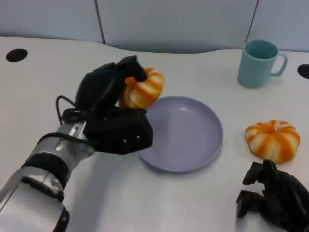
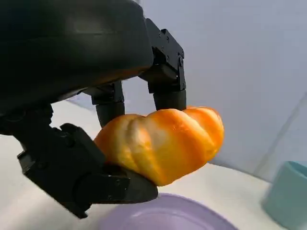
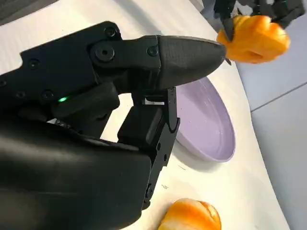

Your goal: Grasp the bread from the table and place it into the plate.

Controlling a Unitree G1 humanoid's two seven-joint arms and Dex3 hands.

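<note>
Left hand (image 1: 108,104) pinches bread (image 1: 142,88), lifted beside the plate (image 1: 193,154) rim, ready to carry over. Right hand (image 1: 275,195) rests curled, holding nothing, near second bread (image 1: 273,139).

the bread (image 1: 145,89) in the left hand (image 1: 108,104) is orange with pale cream stripes running across its lobes, glossy on the crust. the second bread (image 1: 273,140) near the worktop's right edge has the same orange and cream striping. the plate (image 1: 193,145) is plain pale lilac. the mug (image 1: 259,63) toward the far right corner is a flat light teal. both hands are black, the right hand (image 1: 277,195) too; the left forearm (image 1: 36,181) is silver with black bands. the worktop (image 1: 145,203) is white.
</note>
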